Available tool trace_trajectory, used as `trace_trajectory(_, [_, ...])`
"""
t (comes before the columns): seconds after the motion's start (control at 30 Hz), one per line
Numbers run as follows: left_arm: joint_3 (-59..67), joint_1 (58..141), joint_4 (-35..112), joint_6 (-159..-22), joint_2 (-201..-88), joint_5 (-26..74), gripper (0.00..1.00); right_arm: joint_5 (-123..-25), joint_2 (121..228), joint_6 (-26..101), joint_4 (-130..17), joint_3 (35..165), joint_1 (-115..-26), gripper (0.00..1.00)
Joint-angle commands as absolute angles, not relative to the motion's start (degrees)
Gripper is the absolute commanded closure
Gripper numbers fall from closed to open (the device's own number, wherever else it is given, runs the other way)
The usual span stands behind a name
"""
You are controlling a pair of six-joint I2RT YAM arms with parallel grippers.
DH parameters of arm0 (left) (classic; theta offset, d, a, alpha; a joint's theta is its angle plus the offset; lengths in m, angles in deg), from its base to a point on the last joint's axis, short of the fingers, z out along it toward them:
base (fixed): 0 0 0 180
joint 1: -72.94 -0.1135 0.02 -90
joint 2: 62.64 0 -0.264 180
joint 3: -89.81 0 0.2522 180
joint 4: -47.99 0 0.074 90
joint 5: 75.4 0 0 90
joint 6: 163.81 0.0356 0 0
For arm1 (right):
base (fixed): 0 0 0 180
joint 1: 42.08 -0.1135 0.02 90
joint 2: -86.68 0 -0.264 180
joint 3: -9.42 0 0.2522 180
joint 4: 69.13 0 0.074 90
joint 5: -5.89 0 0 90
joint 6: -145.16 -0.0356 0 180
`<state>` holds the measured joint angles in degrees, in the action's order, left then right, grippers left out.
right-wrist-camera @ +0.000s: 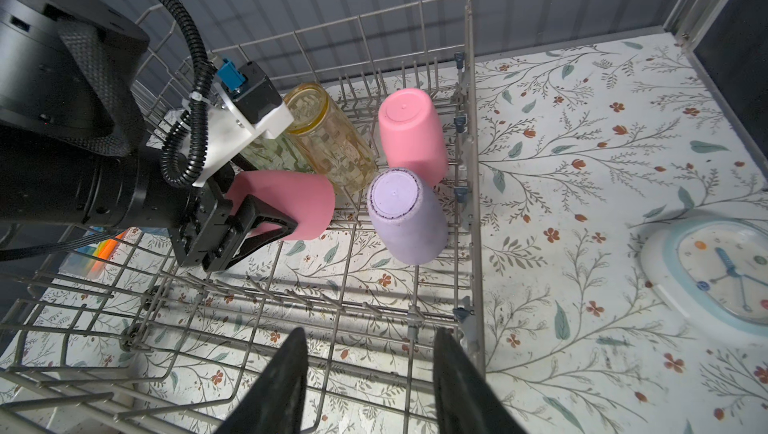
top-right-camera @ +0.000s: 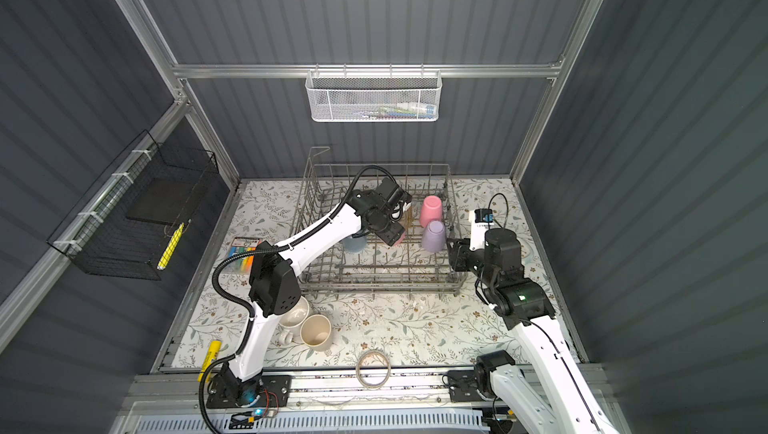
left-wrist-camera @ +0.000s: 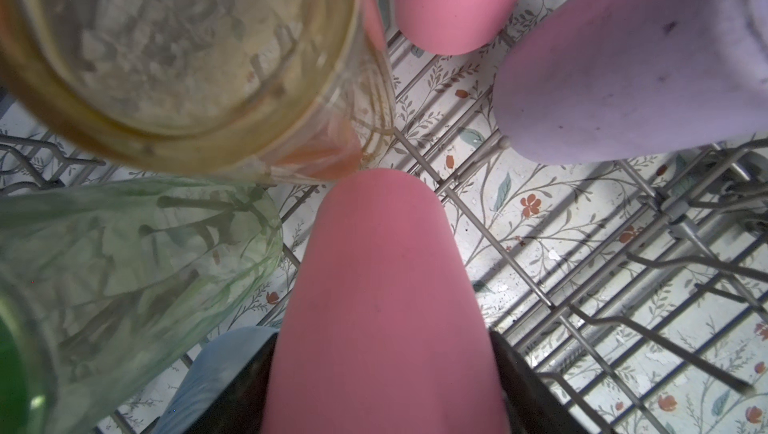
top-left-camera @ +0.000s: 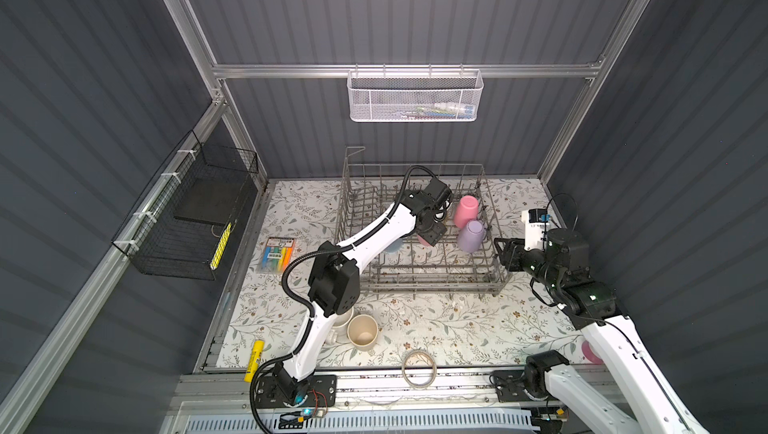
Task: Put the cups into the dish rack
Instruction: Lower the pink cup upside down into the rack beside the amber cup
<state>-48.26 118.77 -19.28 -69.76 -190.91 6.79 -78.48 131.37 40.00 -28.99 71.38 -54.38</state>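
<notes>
My left gripper (right-wrist-camera: 266, 226) is shut on a pink cup (right-wrist-camera: 286, 203) held sideways low inside the grey dish rack (top-left-camera: 419, 280); the cup (left-wrist-camera: 382, 278) fills the gap between the jaws. Beside it in the rack are an amber tumbler (right-wrist-camera: 328, 136), a green tumbler (left-wrist-camera: 137, 244), a blue tumbler (top-left-camera: 393, 246), an upturned pink cup (top-left-camera: 466, 210) and an upturned lilac cup (top-left-camera: 471, 237). A beige cup (top-left-camera: 362, 330) and a white mug (top-left-camera: 341, 321) stand on the table by the left arm. My right gripper (right-wrist-camera: 372, 334) hangs open and empty over the rack's right front corner.
A tape ring (top-left-camera: 419, 368) lies at the front edge. A highlighter pack (top-left-camera: 279, 254) and a yellow marker (top-left-camera: 254, 358) lie on the left. A clock (right-wrist-camera: 715, 274) lies right of the rack. A white mesh basket (top-left-camera: 413, 97) and a black wire basket (top-left-camera: 187, 224) hang on the walls.
</notes>
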Motion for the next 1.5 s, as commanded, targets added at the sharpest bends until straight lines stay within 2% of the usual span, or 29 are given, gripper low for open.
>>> trace_trajectory(0.0, [-46.90, 119.13, -19.24, -68.44, -191.05, 5.46, 0.37, -78.07, 131.42, 39.69, -29.68, 70.82, -53.97, 0.50])
trace_trajectory(0.23, [-45.99, 119.64, -18.68, -68.08, -191.42, 3.99, 0.34, -78.03, 131.33, 39.64, -29.53, 70.73, -53.86, 0.50])
trace_trajectory(0.47, [-46.02, 119.77, -18.92, -68.40, -192.05, 3.21, 0.23, -78.03, 131.42, 39.69, -29.44, 70.81, -53.84, 0.50])
trace_trajectory(0.67, [-45.98, 119.96, -19.11, -68.62, -192.46, 3.50, 0.19, -77.82, 131.51, 39.78, -29.45, 70.74, -53.77, 0.49])
trace_trajectory(1.47, [-43.97, 120.90, -18.24, -69.98, -187.47, 2.94, 0.12, -77.43, 131.69, 39.69, -29.31, 70.81, -53.60, 0.48])
